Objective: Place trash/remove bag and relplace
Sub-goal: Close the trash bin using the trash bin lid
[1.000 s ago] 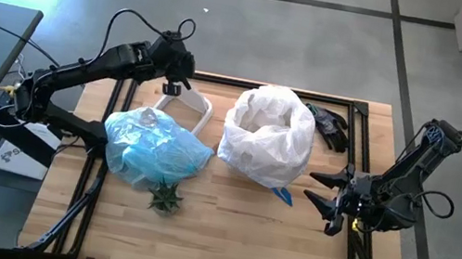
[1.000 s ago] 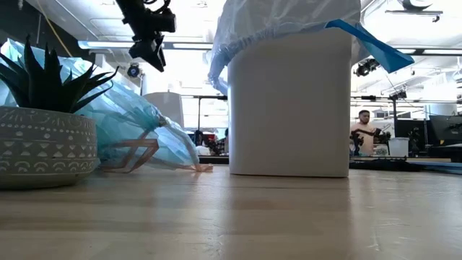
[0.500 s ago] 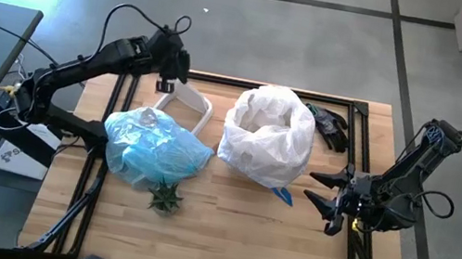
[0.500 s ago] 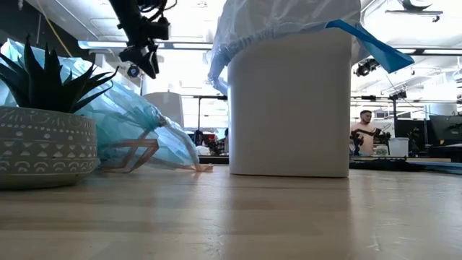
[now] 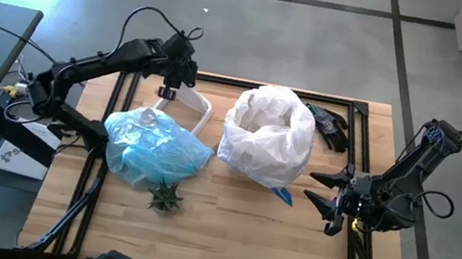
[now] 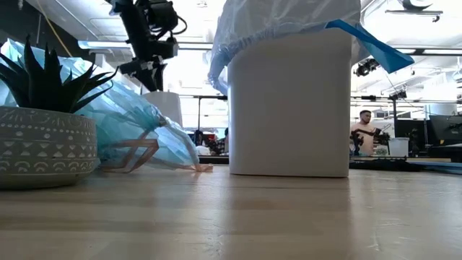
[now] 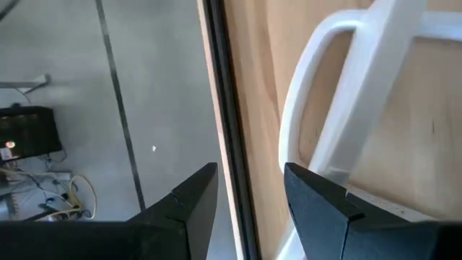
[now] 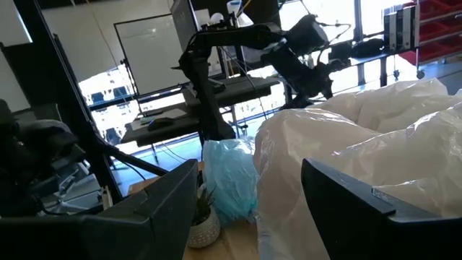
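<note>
Up at the table's far edge, the left gripper [image 5: 169,91] hangs with its fingers [image 7: 195,198] parted and empty, just over a white frame [image 5: 187,108] lying flat on the wood. Beside that frame slumps the bag [image 5: 156,147], light blue and full, with a potted plant [image 5: 166,198] touching its near side. The right gripper [image 5: 319,189] waits spread wide and empty near the white bin [image 6: 289,101], which wears a pale liner [image 5: 270,131].

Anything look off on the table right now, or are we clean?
Mostly tidy. The full blue bag lies slumped on the table against the potted plant, and a white frame lies flat by the left end effector. The bin stands upright, freshly lined.
</note>
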Robot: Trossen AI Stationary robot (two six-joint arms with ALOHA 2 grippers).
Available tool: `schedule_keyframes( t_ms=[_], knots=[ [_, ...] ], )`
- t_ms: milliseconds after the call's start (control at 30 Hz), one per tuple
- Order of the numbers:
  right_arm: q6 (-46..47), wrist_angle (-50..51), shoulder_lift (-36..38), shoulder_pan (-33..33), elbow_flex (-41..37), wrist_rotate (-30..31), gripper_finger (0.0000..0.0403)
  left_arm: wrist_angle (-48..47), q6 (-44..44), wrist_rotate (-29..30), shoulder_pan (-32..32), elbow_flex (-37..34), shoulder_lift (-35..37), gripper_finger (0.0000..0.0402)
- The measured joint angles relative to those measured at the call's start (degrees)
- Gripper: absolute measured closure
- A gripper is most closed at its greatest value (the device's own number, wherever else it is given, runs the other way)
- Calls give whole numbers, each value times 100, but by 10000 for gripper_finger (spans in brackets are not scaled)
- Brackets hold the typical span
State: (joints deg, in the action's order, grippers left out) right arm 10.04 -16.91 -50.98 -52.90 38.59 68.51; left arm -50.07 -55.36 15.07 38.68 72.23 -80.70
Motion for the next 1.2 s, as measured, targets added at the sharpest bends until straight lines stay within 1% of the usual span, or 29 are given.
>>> schedule_keyframes(
  t_ms=[100,233,300,367,467,500,667,800,967,1200],
  knots=[
    [-2,0,0,0,0,0,171,-5,170,31,-7,214,-7,257],
    [-1,1,-1,0,0,0,171,2,420,2,-7,675,-5,257],
    [0,2,0,0,0,0,171,-164,524,-68,-7,956,-5,257],
    [0,0,0,1,0,0,171,-535,724,-388,-5,1246,-2,257],
    [0,2,-1,0,0,0,171,-1028,1072,-1162,-7,1545,23,257],
    [0,4,-2,0,0,0,171,-1126,1162,-1340,-7,1599,46,257],
    [0,4,-2,1,0,0,171,-1608,1224,-1855,-9,1609,106,257],
    [-1,45,-2,2,0,-4,171,-1638,1142,-1872,-9,1457,91,257],
    [-1,61,-2,2,0,-11,171,-1498,1101,-1598,-5,1439,15,257],
    [0,124,-2,1,0,-15,171,-1316,1216,-1599,-7,1438,19,257]
  ],
)
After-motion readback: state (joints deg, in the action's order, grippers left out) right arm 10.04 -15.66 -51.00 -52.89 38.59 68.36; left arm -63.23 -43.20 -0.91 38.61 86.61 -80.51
